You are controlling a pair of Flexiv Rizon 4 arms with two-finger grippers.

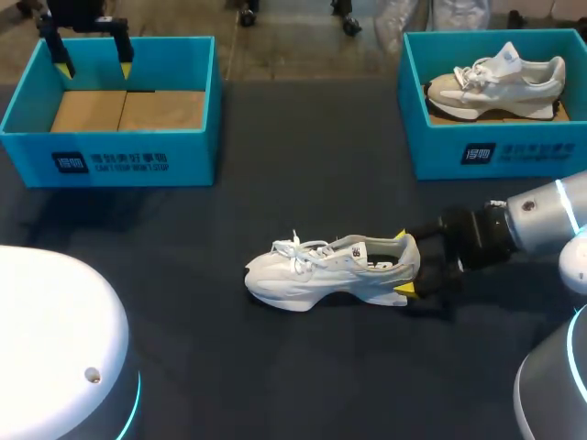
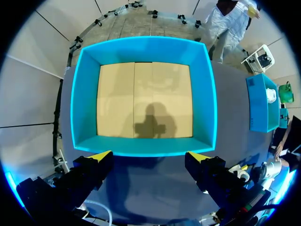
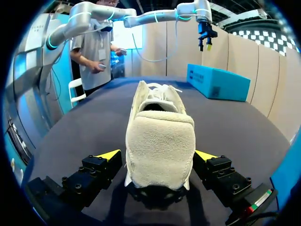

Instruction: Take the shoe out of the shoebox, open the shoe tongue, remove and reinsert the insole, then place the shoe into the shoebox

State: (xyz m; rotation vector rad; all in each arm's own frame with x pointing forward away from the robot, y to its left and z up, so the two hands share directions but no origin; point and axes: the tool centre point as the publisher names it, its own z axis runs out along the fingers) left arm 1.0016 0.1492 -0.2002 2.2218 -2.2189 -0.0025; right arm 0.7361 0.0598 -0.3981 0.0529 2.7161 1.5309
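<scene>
Dark table [image 1: 229, 367], white shoe [image 1: 321, 270] heel inside the spread right gripper [image 1: 404, 264], unclamped, left gripper [image 1: 94, 67] spread above far shoebox [image 1: 110, 160]

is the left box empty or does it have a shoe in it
Empty. The left box shows only its bare cardboard floor, in head and left wrist views; one shoe lies on the table.

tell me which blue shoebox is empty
The blue cardboard shoebox on the left, under my left hand: only its tan floor shows. The blue shoebox on the right holds a white sneaker.
</scene>
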